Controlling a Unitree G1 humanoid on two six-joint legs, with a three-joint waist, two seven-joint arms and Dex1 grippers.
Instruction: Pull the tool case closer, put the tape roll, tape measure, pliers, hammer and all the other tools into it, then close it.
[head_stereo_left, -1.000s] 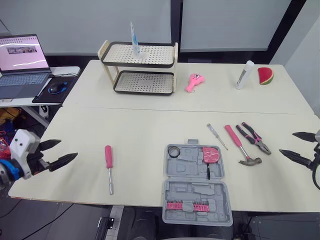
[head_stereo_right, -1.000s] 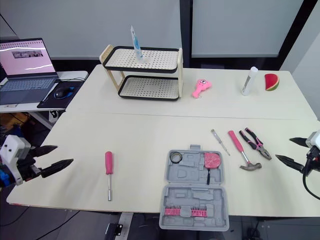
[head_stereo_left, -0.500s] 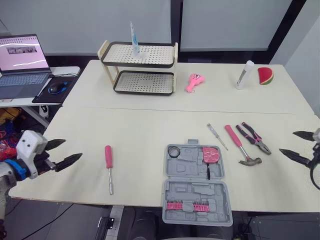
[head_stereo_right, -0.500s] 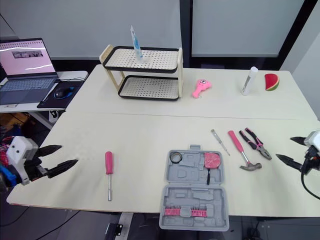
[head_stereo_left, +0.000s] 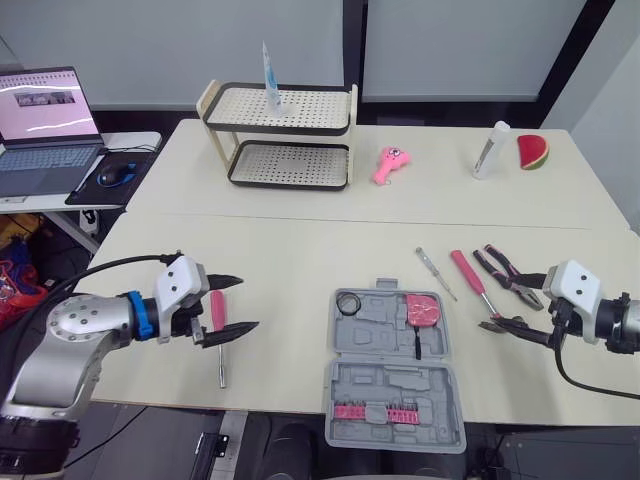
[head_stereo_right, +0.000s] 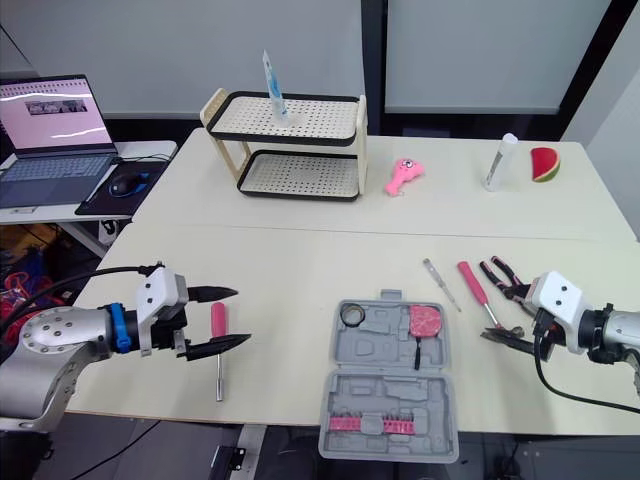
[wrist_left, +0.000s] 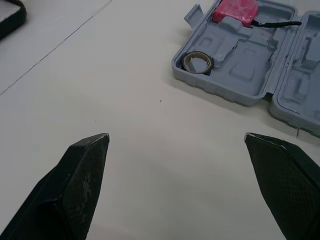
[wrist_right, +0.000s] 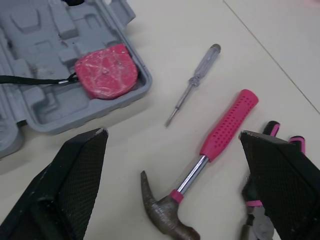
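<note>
The grey tool case (head_stereo_left: 392, 365) lies open near the table's front edge. It holds a tape roll (head_stereo_left: 348, 302), a pink tape measure (head_stereo_left: 422, 309) and a strip of pink bits (head_stereo_left: 375, 411). A pink-handled screwdriver (head_stereo_left: 218, 325) lies left of the case. My left gripper (head_stereo_left: 249, 303) is open, in the air near the screwdriver's handle. Right of the case lie a small clear screwdriver (head_stereo_left: 435, 272), a pink-handled hammer (wrist_right: 225, 135) and pliers (head_stereo_left: 510, 275). My right gripper (head_stereo_left: 505, 307) is open beside the hammer head (head_stereo_left: 500, 322).
A two-tier rack (head_stereo_left: 278, 135) stands at the back left. A pink toy (head_stereo_left: 388, 163), a white bottle (head_stereo_left: 489, 150) and a toy watermelon slice (head_stereo_left: 531, 152) sit at the back right. A laptop (head_stereo_left: 40, 120) and a mouse (head_stereo_left: 113, 177) rest on a side table to the left.
My left gripper moved right from off the table's edge to the pink screwdriver. My right gripper moved left to the hammer head and pliers. The tools and case have not moved.
</note>
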